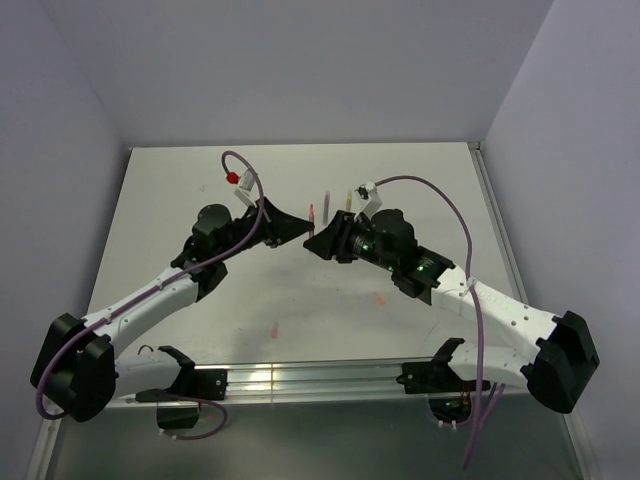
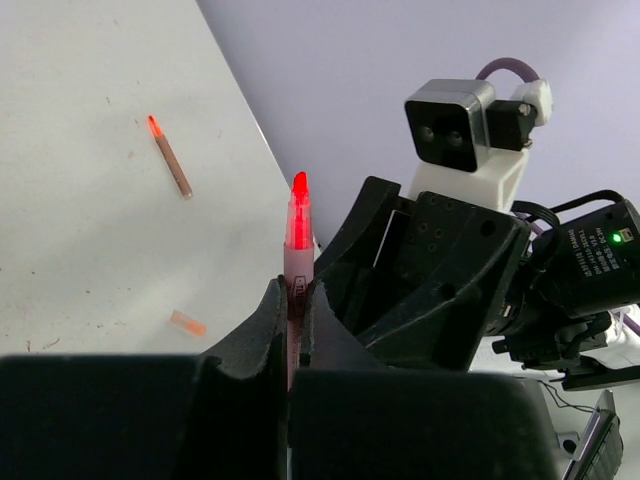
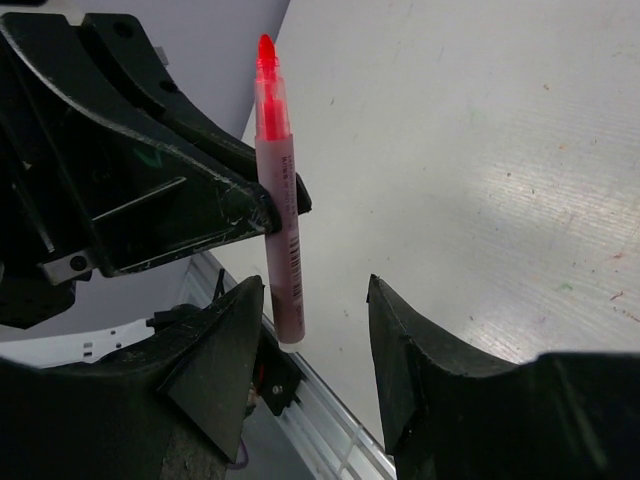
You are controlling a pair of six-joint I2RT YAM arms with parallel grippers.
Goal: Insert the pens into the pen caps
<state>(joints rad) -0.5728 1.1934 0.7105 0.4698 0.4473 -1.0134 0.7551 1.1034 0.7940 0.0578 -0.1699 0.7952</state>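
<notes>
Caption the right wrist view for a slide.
Left gripper clamps a pink-red pen tip-up while the open right gripper flanks its lower end.

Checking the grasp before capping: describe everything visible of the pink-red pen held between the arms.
The pink-red pen is a slim plastic stick, uncapped, with a bright red tip upward. It stands nearly upright, clamped mid-barrel by the shut left end effector; its lower end hangs inside the open right end effector, ungripped.
</notes>
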